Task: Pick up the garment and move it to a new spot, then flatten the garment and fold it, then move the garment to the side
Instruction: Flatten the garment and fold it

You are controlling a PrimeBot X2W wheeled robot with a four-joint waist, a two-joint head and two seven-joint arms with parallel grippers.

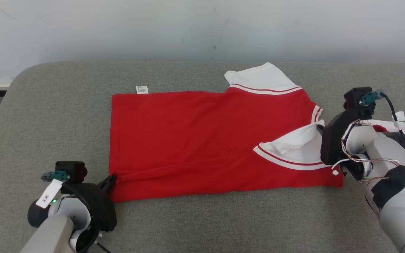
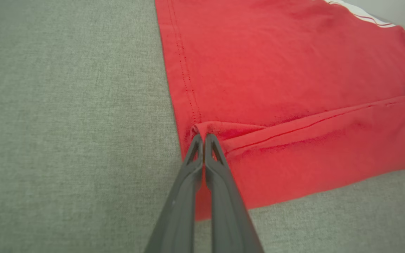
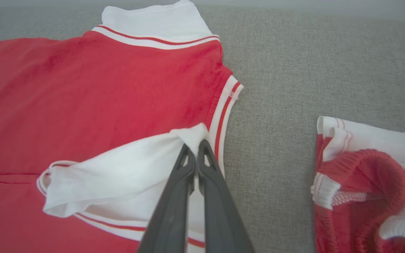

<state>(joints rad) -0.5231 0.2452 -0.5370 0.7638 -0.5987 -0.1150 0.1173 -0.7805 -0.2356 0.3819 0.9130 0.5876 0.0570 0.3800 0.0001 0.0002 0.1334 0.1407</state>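
Garment (image 1: 188,140), a red shirt with white sleeves, lies flat in the middle of the grey desk (image 1: 47,123), with its near side folded over. The left hand (image 2: 204,137) is closed on the folded hem at the near left corner. The right hand (image 3: 196,147) is closed on the white sleeve (image 3: 125,175) at the shirt's right edge. Bare desk is free to the left and along the near edge. To the right, near but apart, lies another red and white piece of clothing (image 3: 360,182).
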